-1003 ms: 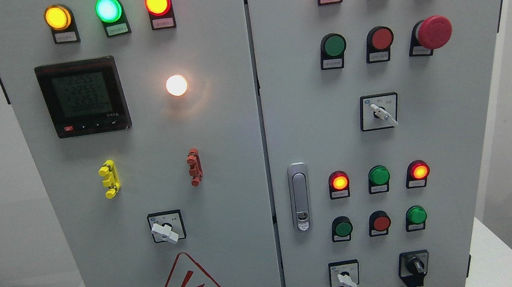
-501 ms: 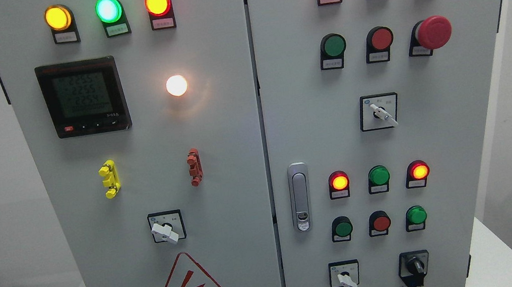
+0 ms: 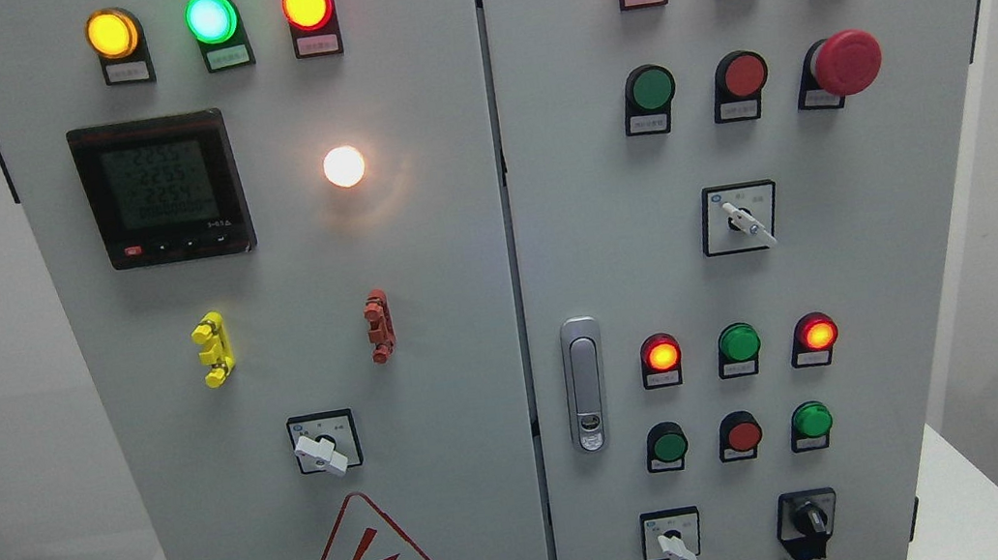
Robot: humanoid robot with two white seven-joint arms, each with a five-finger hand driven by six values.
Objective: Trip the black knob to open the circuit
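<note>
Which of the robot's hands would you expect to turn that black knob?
Probably the right. Neither hand shows in the picture yet, but the black knob sits low on the right door, the side the right arm comes in from; the left would have to cross over.

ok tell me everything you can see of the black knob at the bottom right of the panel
The black knob sits low on the right door of the grey cabinet, right of a white-handled switch and below a green button. It looks like glossy black plastic: a raised grip bar on a round base, set in a dark mounting plate. The bar stands nearly upright. Nothing touches it; neither robot hand is in view.
</note>
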